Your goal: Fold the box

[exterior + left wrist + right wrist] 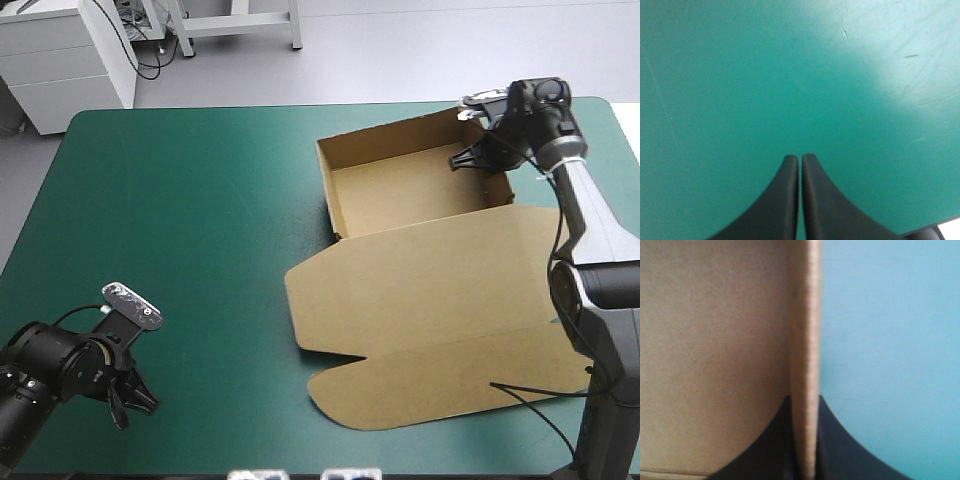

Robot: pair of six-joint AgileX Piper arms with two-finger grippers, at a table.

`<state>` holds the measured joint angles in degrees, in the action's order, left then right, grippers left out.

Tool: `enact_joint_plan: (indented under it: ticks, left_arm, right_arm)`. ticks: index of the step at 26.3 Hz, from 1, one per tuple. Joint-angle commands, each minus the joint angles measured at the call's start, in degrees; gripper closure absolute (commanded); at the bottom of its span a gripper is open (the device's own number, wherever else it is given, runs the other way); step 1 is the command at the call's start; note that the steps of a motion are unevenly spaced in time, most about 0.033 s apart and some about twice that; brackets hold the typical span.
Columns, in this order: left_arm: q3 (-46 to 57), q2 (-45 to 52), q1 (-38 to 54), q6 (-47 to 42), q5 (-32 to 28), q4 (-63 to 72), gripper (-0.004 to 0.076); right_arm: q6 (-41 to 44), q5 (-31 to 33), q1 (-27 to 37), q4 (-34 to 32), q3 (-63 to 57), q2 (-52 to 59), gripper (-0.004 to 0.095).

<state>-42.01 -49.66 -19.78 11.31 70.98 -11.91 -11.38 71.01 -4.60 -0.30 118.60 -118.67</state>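
Observation:
The brown box (420,190) stands as an open tray at the table's far right, walls raised, with its lid (440,320) lying flat toward the front. My right gripper (478,152) is at the tray's right wall near the far corner. In the right wrist view that wall (805,355) runs edge-on between the black fingers, and the right gripper (805,405) is shut on it. My left gripper (130,400) rests low at the front left corner, far from the box. There the left gripper (800,160) is shut on nothing, over bare teal-green cover.
The teal-green cover (190,230) lies bare across the left half of the table. A white cabinet (60,60) stands beyond the far left corner.

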Motion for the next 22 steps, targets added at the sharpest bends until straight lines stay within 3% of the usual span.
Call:
enact_joint_plan:
  ticks: [1, 12, 20, 22]
  left_arm:
    - [-1.32, 0.38, -0.07, -0.53, 2.77, -0.32, 0.0718]
    - [-1.32, 0.38, -0.07, -1.12, 2.64, -0.32, 0.0718]
    - [-1.32, 0.38, -0.07, -1.12, 2.74, -0.52, 0.0718]
    - [-1.32, 0.38, -0.07, -1.12, 2.74, -0.52, 0.0718]
  right_arm:
    - [-0.13, 0.42, 6.36, -2.72, 2.23, 4.37, 0.0927]
    - [0.58, 0.44, 26.03, 1.14, 2.23, 4.37, 0.0926]
    - [0.03, 0.10, 28.97, -0.62, 2.23, 4.37, 0.0919]
    - [-0.90, -0.03, 28.97, -0.73, 2.23, 4.37, 0.0866]
